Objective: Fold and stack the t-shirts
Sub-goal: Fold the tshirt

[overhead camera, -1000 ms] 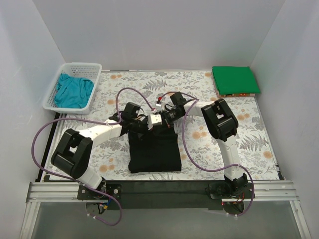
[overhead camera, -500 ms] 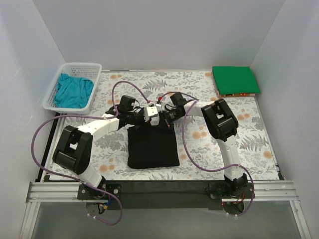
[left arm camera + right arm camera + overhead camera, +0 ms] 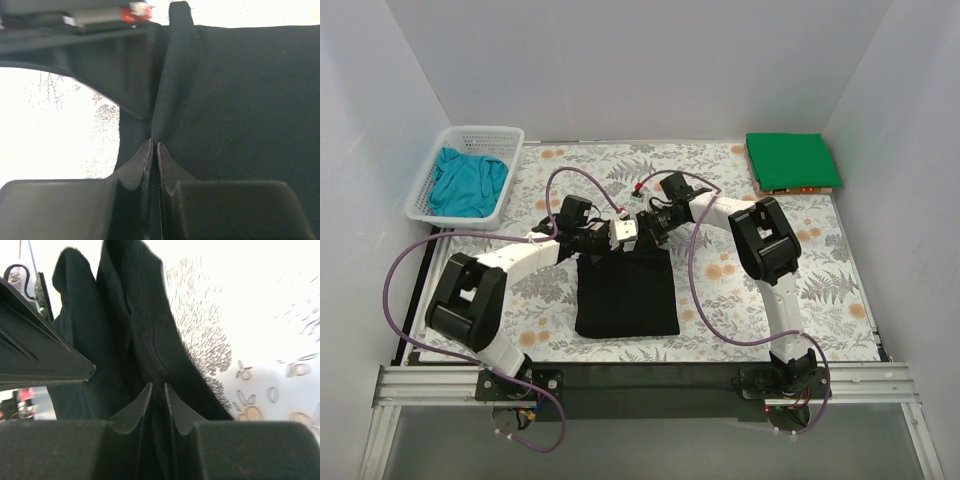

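Observation:
The black t-shirt (image 3: 625, 295) lies folded into a narrow rectangle at the table's near middle. My left gripper (image 3: 604, 243) is shut on its far edge; the left wrist view shows the black cloth (image 3: 240, 100) pinched between the fingers (image 3: 141, 162). My right gripper (image 3: 646, 237) is shut on the same far edge beside it, with black cloth (image 3: 150, 340) drawn up between its fingers (image 3: 175, 405). The green t-shirt (image 3: 790, 160) lies folded at the far right corner. The teal t-shirt (image 3: 468, 180) is bunched in the basket.
A white mesh basket (image 3: 510, 175) stands at the far left. The table has a floral cover (image 3: 820, 280). White walls close in the back and both sides. Purple cables (image 3: 410, 260) loop around both arms.
Both grippers have drawn the black shirt's far edge further away from the arm bases. The shirt's near edge has slid back a little.

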Tool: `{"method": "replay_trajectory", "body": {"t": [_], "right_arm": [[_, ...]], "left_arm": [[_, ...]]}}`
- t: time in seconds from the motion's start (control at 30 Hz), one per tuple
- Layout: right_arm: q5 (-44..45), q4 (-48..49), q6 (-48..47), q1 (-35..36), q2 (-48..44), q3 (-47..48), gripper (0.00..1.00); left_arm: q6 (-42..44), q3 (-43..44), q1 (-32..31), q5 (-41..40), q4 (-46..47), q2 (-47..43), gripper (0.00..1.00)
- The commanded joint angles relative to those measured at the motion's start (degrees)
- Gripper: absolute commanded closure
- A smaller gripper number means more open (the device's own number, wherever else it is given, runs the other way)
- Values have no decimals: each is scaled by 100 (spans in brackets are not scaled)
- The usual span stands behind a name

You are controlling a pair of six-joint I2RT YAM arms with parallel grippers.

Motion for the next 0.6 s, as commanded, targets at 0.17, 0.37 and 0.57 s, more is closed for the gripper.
{"method": "replay_trajectory", "body": {"t": [0.17, 0.37, 0.57], "right_arm": [[68, -123, -276, -18, 121, 612, 80], [-196, -97, -257, 53, 342, 341, 82], [-327, -97, -363, 79, 473, 6, 84]], "left_arm": [[259, -147, -120, 182, 68, -427, 100], [312, -95, -129, 173, 76, -401, 100], [339, -42, -129, 68, 181, -471, 100]]}}
